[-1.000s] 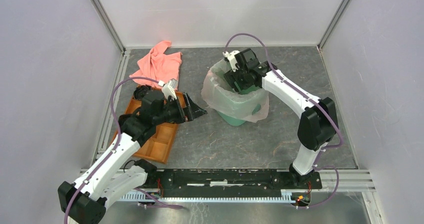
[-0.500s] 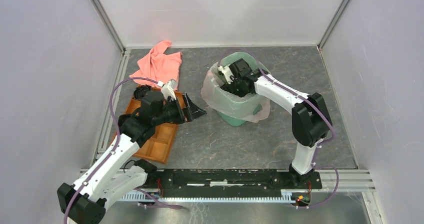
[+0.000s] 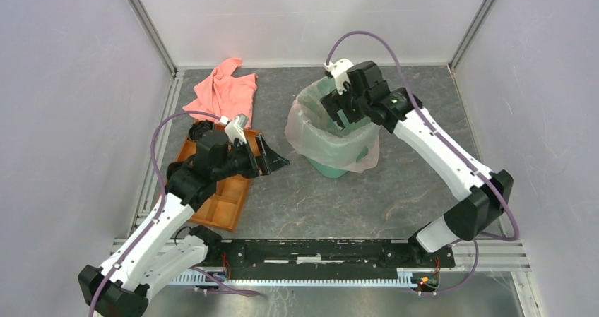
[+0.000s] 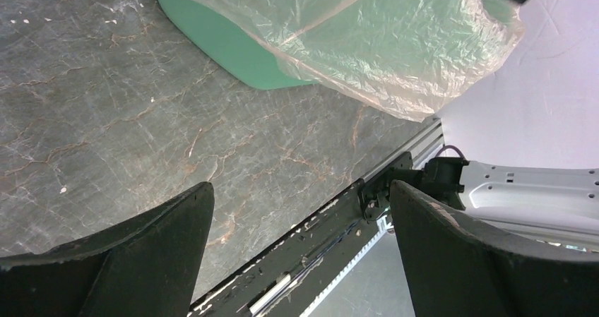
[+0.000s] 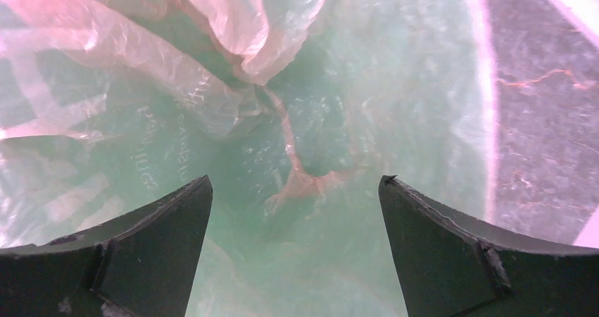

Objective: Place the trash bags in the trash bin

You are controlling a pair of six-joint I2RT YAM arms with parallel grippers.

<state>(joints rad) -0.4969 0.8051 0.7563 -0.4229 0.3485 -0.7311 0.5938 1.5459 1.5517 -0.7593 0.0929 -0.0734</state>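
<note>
Filmy translucent pink plastic bag (image 3: 308, 132) lining mint-green plastic bin (image 3: 326, 167), right hand (image 5: 295, 190) spread just above its mouth, left hand (image 4: 300, 188) spread, left of bin over worktop (image 3: 339, 200)

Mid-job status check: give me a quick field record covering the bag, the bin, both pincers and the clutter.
bag: trash bag draped over the rim, lining the trash bin
left pincer: open, empty, over the table left of the bin
right pincer: open, empty, aimed down into the bin's mouth
clutter: salmon cloth at far left; orange tray nearer, left side
</note>
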